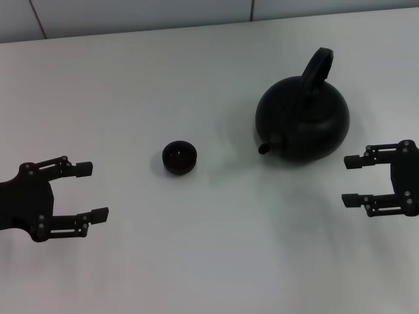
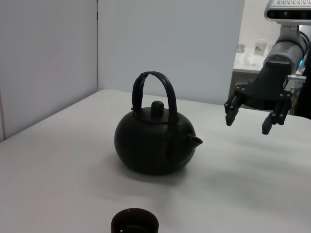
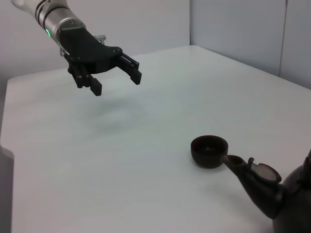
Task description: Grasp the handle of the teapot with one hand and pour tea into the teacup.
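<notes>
The matte-black teapot (image 1: 302,124) stands upright on the white table (image 1: 216,255), right of centre, its short spout pointing toward the teacup. Its arched handle (image 1: 317,70) rises over the lid. It also shows in the left wrist view (image 2: 154,144) with the handle (image 2: 154,87) and, partly, in the right wrist view (image 3: 272,191). The small black teacup (image 1: 179,157) sits left of the spout; it also shows in the wrist views (image 2: 134,223) (image 3: 209,151). My right gripper (image 1: 351,180) is open and empty, just right of the pot. My left gripper (image 1: 91,191) is open and empty, left of the cup.
The table's far edge meets a pale wall (image 1: 131,13). A side counter with small white items (image 2: 252,53) stands beyond the table in the left wrist view.
</notes>
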You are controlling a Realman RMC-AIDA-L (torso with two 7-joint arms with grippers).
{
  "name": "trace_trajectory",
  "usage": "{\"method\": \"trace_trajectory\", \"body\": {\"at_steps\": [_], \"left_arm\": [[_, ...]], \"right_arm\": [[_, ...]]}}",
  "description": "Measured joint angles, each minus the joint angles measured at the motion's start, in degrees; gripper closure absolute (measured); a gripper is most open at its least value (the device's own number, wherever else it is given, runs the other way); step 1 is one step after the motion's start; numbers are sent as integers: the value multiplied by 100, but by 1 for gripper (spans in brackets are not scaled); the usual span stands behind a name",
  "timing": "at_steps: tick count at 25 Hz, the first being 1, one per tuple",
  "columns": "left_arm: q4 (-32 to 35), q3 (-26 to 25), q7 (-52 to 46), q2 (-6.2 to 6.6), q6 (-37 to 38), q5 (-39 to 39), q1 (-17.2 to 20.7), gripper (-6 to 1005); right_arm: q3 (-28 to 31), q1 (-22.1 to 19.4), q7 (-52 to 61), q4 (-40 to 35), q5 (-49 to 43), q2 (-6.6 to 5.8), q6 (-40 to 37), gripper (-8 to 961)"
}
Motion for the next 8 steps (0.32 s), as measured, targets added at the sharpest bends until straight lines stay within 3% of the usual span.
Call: {"method": "trace_trajectory", "body": {"at_steps": [8], "left_arm": [[40,7,-41,0,-50,3,-3,137]], "right_arm": [[0,18,-23,-24,-1,-2,83,272]]}}
